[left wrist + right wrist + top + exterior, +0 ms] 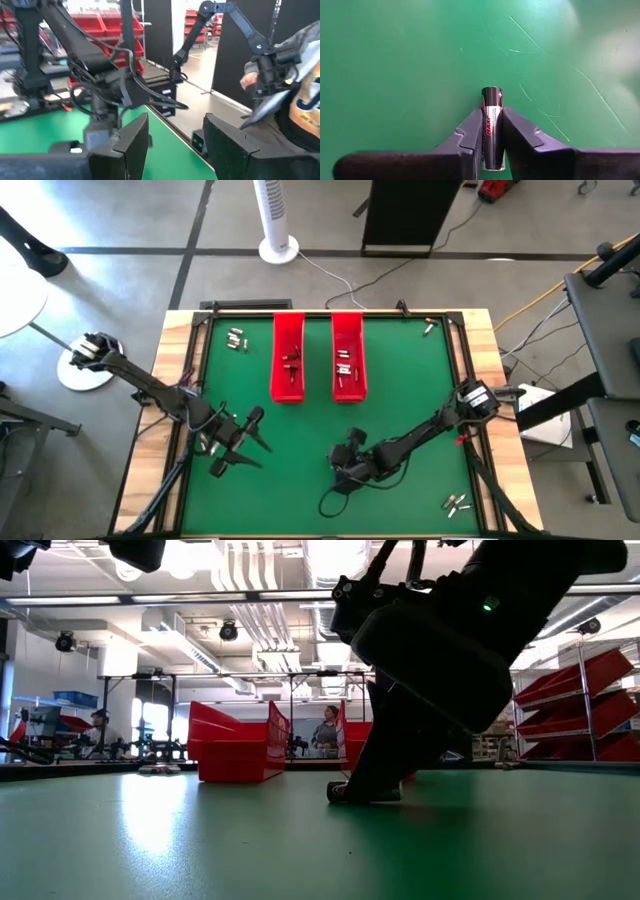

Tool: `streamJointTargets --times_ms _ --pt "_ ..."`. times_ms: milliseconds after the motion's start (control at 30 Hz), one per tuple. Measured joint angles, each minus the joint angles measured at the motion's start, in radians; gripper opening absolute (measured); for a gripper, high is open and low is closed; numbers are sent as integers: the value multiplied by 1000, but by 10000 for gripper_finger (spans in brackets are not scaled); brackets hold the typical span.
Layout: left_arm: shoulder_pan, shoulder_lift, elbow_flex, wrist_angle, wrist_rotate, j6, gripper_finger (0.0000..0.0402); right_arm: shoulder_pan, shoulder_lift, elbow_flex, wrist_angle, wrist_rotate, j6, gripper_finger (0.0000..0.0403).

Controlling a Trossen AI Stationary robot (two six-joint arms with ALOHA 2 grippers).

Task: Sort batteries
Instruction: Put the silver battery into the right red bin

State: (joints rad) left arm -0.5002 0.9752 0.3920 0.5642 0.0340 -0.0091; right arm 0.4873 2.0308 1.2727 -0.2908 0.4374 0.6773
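Note:
My right gripper [491,112] is shut on a silvery battery [491,97] with a dark end, low over the green mat near the table's near middle [345,465]; the low view shows its tip [365,792] down at the mat. My left gripper [250,438] hangs open over the mat's left part, holding nothing [175,145]. Two long red trays [288,358] [348,358] lie side by side at the far middle, each with a few batteries inside. Loose batteries lie far left [237,338], far right [430,327] and near right [457,502]. My right gripper pinches the battery by its silvery body [490,125] between the two fingers [472,127]. The battery lies flat on the mat, and its dark end [491,92] sticks out past the fingertips along the mat.
A black frame [330,314] borders the mat on the wooden table. A cable loops on the mat beside the right arm [335,502]. The left wrist view shows a person [295,100] beyond the table. Open mat lies between the grippers and the trays.

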Motion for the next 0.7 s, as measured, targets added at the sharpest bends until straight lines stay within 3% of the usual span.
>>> streamJointTargets --times_ms 300,700 --pt "1 -53 0 -17 -25 30 168 -13 -13 90 -139 -79 -14 46" --pt "1 -67 0 -65 -27 49 168 -98 -152 262 -424 -108 -209 51"
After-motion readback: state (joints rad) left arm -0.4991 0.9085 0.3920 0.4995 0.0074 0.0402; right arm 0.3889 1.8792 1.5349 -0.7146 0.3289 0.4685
